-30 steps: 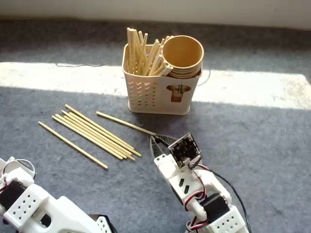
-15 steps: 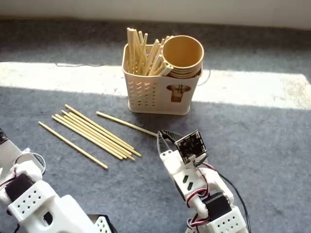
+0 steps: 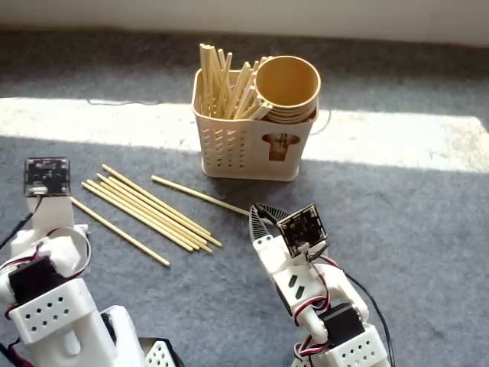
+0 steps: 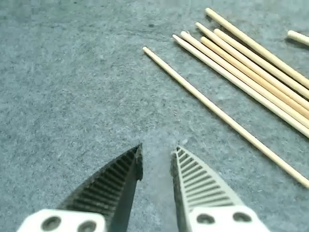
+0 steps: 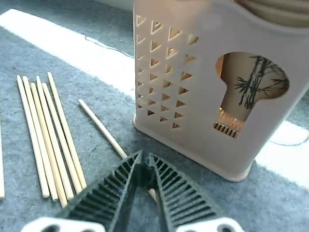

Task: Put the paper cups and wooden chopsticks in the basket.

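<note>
From above, the basket point(image 3: 244, 145) holds the paper cups point(image 3: 286, 84); wooden chopsticks point(image 3: 149, 208) lie loose on the carpet point(image 3: 397, 229). Left wrist view: the left gripper point(image 4: 158, 149), jaws apart, hangs beside them. Right wrist view: the right gripper point(image 5: 143, 164) has its tips together over a lone chopstick point(image 5: 101, 126) (not gripped) — an end-pinch might let it swing loose.

grey carpet point(image 3: 428, 229) | sunlit strip point(image 3: 397, 141) across it | pale wall point(image 3: 306, 15) behind

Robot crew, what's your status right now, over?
Left gripper open, empty, beside loose chopsticks. Right gripper shut, empty, above lone chopstick by basket. Cups in basket. Nothing blocking.
</note>
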`<action>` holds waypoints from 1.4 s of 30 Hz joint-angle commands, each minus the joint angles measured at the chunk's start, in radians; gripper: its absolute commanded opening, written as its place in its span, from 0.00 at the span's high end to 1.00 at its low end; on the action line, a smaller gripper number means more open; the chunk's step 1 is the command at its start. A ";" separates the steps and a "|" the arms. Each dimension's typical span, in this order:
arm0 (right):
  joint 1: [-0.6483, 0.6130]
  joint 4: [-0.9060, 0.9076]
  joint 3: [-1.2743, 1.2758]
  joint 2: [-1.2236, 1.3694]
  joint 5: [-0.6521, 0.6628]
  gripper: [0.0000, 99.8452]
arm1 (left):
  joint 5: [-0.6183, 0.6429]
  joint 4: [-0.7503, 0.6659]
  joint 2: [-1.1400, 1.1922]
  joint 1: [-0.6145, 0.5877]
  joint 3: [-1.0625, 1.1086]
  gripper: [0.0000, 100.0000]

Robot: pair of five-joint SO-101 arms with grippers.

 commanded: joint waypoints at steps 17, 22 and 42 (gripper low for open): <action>0.019 -0.008 0.110 -0.010 0.009 1.00 | -0.575 0.075 -0.005 0.363 0.128 0.83; 0.150 -0.058 0.110 -0.012 0.008 1.00 | -0.680 0.002 -0.004 0.371 0.186 0.83; 0.265 -0.105 0.110 -0.012 0.009 1.00 | -0.733 -0.044 0.202 0.550 0.162 0.83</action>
